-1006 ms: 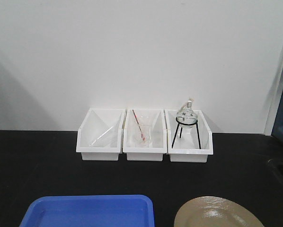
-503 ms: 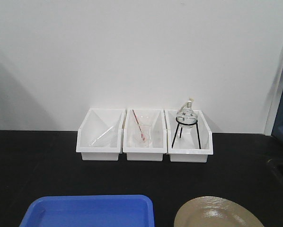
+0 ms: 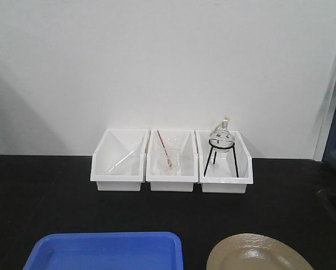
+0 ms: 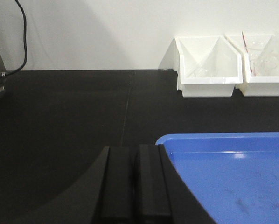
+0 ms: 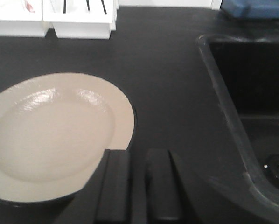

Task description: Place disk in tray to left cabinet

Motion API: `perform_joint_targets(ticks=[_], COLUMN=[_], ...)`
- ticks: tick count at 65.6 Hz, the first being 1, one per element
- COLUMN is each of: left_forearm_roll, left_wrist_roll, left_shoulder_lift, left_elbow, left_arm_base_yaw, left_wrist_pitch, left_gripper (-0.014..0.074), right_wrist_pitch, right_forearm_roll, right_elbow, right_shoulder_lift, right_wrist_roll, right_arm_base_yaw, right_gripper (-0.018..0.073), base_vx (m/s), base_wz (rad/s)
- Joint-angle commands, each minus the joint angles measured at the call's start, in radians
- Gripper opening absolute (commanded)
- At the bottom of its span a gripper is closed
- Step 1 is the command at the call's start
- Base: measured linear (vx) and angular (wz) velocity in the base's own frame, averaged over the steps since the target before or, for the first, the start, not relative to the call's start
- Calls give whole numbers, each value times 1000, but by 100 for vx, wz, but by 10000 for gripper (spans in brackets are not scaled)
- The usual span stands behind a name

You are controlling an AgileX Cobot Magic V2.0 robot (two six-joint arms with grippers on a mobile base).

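The fingers (image 5: 116, 186) of the right gripper (image 5: 137, 155) sit close together and hold nothing, but I cannot tell if they are fully closed. They hang over the near edge of the plate (image 5: 55, 135). The plate lies flat on the black table (image 3: 44, 197), near the blue tray (image 3: 106, 250) but not in it. The left gripper (image 4: 135, 150) is pressed closed and empty, by the tray's near left corner. Nothing has moved in the last second, so the job has not really begun. The plate must go in the tray first. The cabinet is out of view. Three white bins (image 3: 172, 169) stand behind, and a sink (image 5: 251, 93) lies right of the plate
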Motion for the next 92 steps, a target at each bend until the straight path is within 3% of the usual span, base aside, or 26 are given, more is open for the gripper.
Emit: perform_joint_targets(ticks=[1, 6, 11, 23, 28, 35, 69, 92], left_forearm_roll=[0, 0, 0, 0, 0, 0, 0, 0], left_wrist_roll=[3, 3, 3, 3, 3, 3, 3, 3], left_shoulder_lift=[19, 20, 20, 20, 20, 20, 20, 20], left_elbow=[-35, -34, -34, -34, -34, -34, -34, -34], left_arm_base_yaw=[-5, -5, -5, -5, -5, -5, -5, -5], left_wrist_pitch=[-80, -77, -78, -78, -78, -78, -77, -31], left_gripper=[287, 325, 332, 330, 330, 330, 330, 330], right_wrist_pitch=[-90, -96, -92, -53, -90, -167, -340, -374], right_forearm_roll=[-3, 11, 89, 415, 513, 608, 630, 629], right_elbow=[-35, -35, -35, -35, -35, -35, -36, -45], right_shoulder_lift=[35, 66, 97, 202, 256, 351, 661, 676], right_wrist_roll=[2, 23, 107, 392, 443, 435, 436, 469], right_arm_base_yaw=[-6, -6, -6, -6, -6, -5, -5, -5], right_gripper=[312, 342, 344, 344, 344, 344, 344, 344], base_vx=[0, 0, 0, 0, 0, 0, 0, 0], base_wz=[0, 0, 0, 0, 0, 0, 0, 0])
